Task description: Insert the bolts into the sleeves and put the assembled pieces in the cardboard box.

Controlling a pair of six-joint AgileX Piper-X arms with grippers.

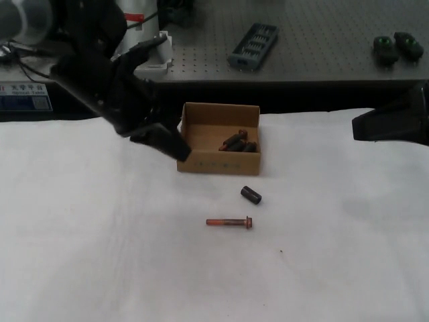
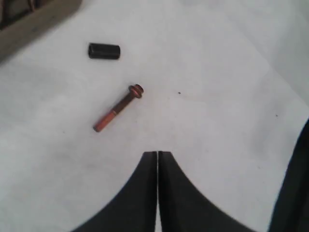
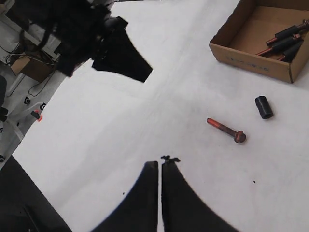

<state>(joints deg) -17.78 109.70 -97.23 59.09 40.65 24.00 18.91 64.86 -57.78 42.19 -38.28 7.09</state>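
A copper-coloured bolt [image 1: 229, 221] [image 2: 118, 108] [image 3: 226, 130] lies flat on the white cloth, with a short black sleeve [image 1: 251, 195] [image 2: 104, 50] [image 3: 264, 107] lying apart from it, nearer the box. The cardboard box [image 1: 218, 164] [image 3: 251, 60] holds several assembled pieces [image 1: 238, 143] [image 3: 285, 41]. My left gripper [image 1: 175, 144] [image 2: 157, 159] [image 3: 120, 53] hangs shut and holding nothing by the box's front left corner. Out at the right edge, well off from the parts, my right gripper [image 1: 355, 127] [image 3: 160, 166] is also shut on nothing.
White cloth [image 1: 100, 255] covers the bench around the parts. Behind it, a dark perforated table carries a black rack [image 1: 253, 43] and two dark knobs [image 1: 397, 47]. A corner of the box [image 2: 34, 19] shows in the left wrist view.
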